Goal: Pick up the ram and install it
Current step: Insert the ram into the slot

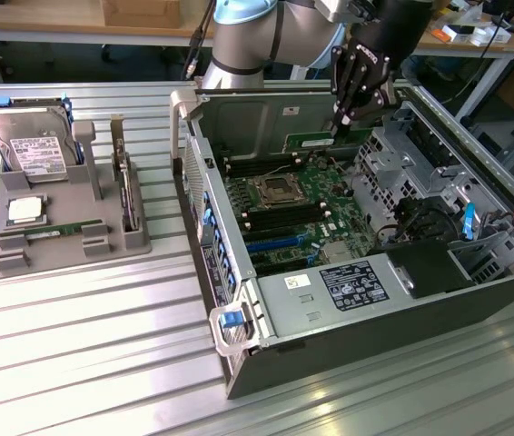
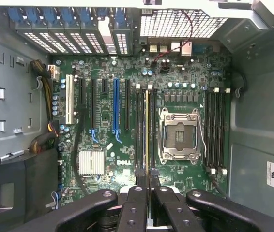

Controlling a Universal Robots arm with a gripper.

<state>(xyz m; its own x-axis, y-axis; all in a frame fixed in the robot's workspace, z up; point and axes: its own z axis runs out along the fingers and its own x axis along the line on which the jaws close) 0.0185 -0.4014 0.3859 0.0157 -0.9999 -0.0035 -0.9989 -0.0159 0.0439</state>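
Note:
My gripper (image 1: 341, 123) hangs inside the open computer case (image 1: 266, 359), over the far part of the motherboard (image 1: 298, 213). It is shut on the ram (image 1: 316, 143), a thin green stick held level under the fingertips. In the wrist view the ram (image 2: 146, 135) shows edge-on as a thin yellowish line running out from between the fingers of the gripper (image 2: 147, 189). It lies parallel to the black memory slots (image 2: 140, 130) beside the CPU socket (image 2: 179, 136). Whether it touches a slot I cannot tell.
A grey tray (image 1: 7, 263) at the exterior view's left holds a silver hard drive (image 1: 30, 145), a square processor (image 1: 24, 211), a thin green stick (image 1: 53, 232) and an upright card (image 1: 126, 186). Case walls, a drive cage (image 1: 393, 159) and cables (image 1: 420, 218) hem in the board.

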